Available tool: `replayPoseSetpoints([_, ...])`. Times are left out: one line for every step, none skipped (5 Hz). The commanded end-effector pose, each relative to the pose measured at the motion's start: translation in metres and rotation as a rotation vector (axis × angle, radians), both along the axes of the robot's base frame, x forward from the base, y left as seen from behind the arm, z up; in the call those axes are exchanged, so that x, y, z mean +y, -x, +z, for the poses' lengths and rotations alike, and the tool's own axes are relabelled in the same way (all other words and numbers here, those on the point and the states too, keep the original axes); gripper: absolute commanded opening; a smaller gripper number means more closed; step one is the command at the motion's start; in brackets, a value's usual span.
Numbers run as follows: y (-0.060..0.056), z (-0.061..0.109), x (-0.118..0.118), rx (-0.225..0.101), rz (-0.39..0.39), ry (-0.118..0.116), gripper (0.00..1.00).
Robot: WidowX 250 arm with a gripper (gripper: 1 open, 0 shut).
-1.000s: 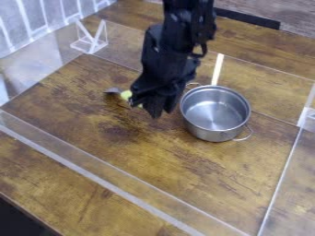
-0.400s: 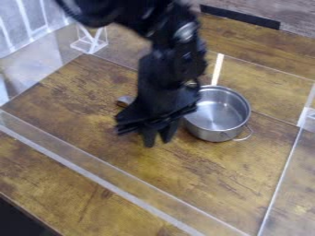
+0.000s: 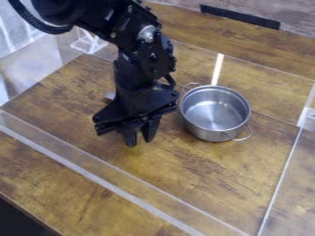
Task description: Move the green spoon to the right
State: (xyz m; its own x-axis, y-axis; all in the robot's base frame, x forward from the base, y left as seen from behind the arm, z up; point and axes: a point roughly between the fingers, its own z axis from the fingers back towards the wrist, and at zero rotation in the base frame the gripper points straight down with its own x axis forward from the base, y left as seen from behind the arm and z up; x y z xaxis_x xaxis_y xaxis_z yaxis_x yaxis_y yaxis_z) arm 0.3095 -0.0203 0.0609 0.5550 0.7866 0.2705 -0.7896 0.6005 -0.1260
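My gripper (image 3: pixel 138 136) hangs from the dark arm and points down at the wooden table (image 3: pixel 74 92), just left of the steel pot (image 3: pixel 215 112). Its dark fingertips (image 3: pixel 129 138) sit close to the tabletop with only a narrow gap between them. Whether anything is between them cannot be made out. The green spoon is mostly hidden, with only its grey metal end showing just left of the arm; no yellow-green shows around or under the arm.
A thin pale stick (image 3: pixel 218 66) lies behind the pot. A clear plastic stand (image 3: pixel 88 39) is at the back left. Low transparent walls (image 3: pixel 147 198) border the work area in front and at the right.
The arm has swung over from the back right toward the left and front, taking the gripper away from the pot. The yellow-green piece seen left of the gripper earlier no longer shows.
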Motion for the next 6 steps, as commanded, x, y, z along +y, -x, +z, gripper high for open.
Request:
replayPoseSetpoints([-0.006, 0.023, 0.009, -0.072, -0.076, 0.012, 0.00])
replayPoseSetpoints([-0.007, 0.022, 0.015, -0.071, -0.202, 0.013, 0.00])
replayPoseSetpoints([-0.003, 0.021, 0.009, -0.067, -0.310, 0.013, 0.00])
replayPoseSetpoints([0.001, 0.016, 0.005, -0.064, -0.416, 0.001, 0.00])
replayPoseSetpoints([-0.003, 0.006, 0.005, -0.059, -0.511, -0.015, 0.00])
replayPoseSetpoints([-0.006, -0.003, 0.006, -0.050, -0.561, -0.035, 0.00])
